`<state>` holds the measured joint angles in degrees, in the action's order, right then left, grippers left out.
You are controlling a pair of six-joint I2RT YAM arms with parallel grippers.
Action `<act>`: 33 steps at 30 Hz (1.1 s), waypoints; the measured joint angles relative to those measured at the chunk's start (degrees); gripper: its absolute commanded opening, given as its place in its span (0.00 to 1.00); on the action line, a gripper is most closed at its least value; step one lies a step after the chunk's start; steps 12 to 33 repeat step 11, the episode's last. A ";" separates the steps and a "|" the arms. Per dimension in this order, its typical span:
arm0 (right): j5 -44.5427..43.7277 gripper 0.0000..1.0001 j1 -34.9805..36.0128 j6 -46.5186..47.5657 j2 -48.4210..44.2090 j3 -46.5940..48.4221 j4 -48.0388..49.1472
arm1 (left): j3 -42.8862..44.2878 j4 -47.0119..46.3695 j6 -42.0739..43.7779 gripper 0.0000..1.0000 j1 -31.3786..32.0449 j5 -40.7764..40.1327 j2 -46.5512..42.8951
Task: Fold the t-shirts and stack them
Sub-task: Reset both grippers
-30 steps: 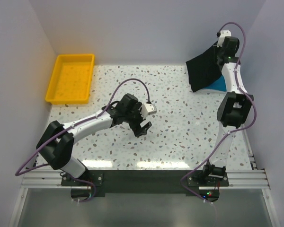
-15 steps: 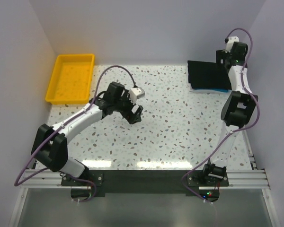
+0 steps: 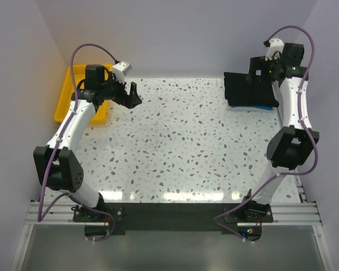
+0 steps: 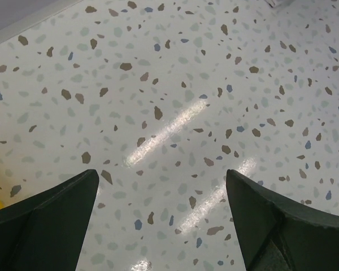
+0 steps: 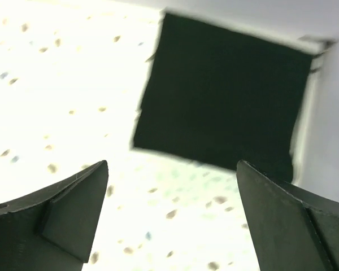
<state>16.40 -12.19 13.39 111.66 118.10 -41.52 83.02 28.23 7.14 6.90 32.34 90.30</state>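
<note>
- A shallow yellow plastic tray is tucked into the far-left corner, probably so it's kept out of the folding area.
- The left gripper is held just beside that tray, over the speckled terrazzo tabletop. Its jaws are spread wide and nothing is gripped, so only table is seen between them in the wrist view.
- The folded black t-shirt is laid flat in the far-right corner on a folded blue t-shirt, which shows only as a thin strip. The stack seems to be built there on purpose.
- The right gripper is hung over the stack, wide open and empty, so the black shirt is judged as already set down.
</note>
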 measured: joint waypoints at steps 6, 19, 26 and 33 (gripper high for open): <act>6.08 0.99 2.38 -1.40 -15.32 -26.14 -0.94 | -7.82 -0.33 0.52 1.00 -1.86 -1.46 1.62; 7.61 0.99 3.50 -1.33 -22.45 -43.95 -0.94 | -18.18 -0.76 0.35 1.00 -1.88 -2.80 1.55; 7.61 0.99 3.50 -1.33 -22.45 -43.95 -0.94 | -18.18 -0.76 0.35 1.00 -1.88 -2.80 1.55; 7.61 0.99 3.50 -1.33 -22.45 -43.95 -0.94 | -18.18 -0.76 0.35 1.00 -1.88 -2.80 1.55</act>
